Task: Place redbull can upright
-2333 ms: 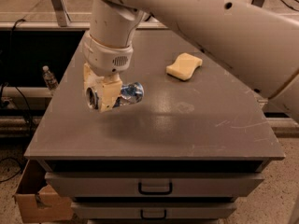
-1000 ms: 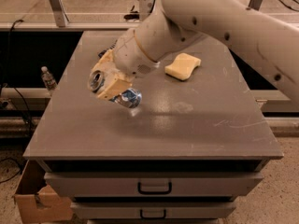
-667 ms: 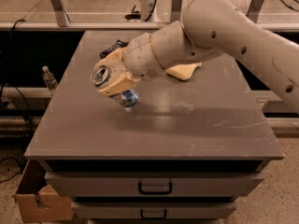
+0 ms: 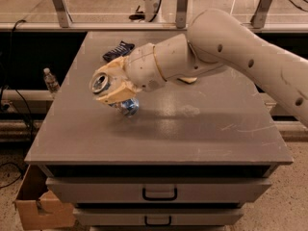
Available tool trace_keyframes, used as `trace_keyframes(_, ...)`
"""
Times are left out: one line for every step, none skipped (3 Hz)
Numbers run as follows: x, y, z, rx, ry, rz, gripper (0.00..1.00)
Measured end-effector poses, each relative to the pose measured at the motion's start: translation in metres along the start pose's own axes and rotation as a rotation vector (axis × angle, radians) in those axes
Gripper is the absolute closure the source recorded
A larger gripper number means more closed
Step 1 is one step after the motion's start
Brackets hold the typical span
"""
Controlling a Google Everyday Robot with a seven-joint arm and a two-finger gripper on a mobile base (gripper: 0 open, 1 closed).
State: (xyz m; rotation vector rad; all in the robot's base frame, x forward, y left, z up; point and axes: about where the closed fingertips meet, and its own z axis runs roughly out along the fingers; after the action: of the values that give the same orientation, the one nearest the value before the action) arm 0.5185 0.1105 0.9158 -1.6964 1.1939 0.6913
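can (image 4: 128, 106): light, stiff, slick, easily dented, i judge; my gripper (image 4: 107, 85) clamps its mid-body, tilted, low over the table (image 4: 192, 129).

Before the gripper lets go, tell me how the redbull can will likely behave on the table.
The redbull can sits tilted in the gripper, lower end near the table; released now, it would probably topple. Slim and round, it would likely roll on the flat top. Its shiny metal may slip in the grip.
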Motion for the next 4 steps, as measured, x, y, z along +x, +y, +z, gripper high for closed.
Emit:
trace_keyframes(-0.003, -0.018, -0.019, 0.160, -0.092, 0.064, 1.00)
trace_keyframes(-0.009, -0.034, -0.041, 0.282, -0.138, 0.091, 1.00)
trace_keyframes(-0.008, -0.042, -0.053, 0.383, -0.165, 0.151, 1.00)
trace_keyframes(0.002, -0.043, -0.061, 0.492, -0.207, 0.214, 1.00)
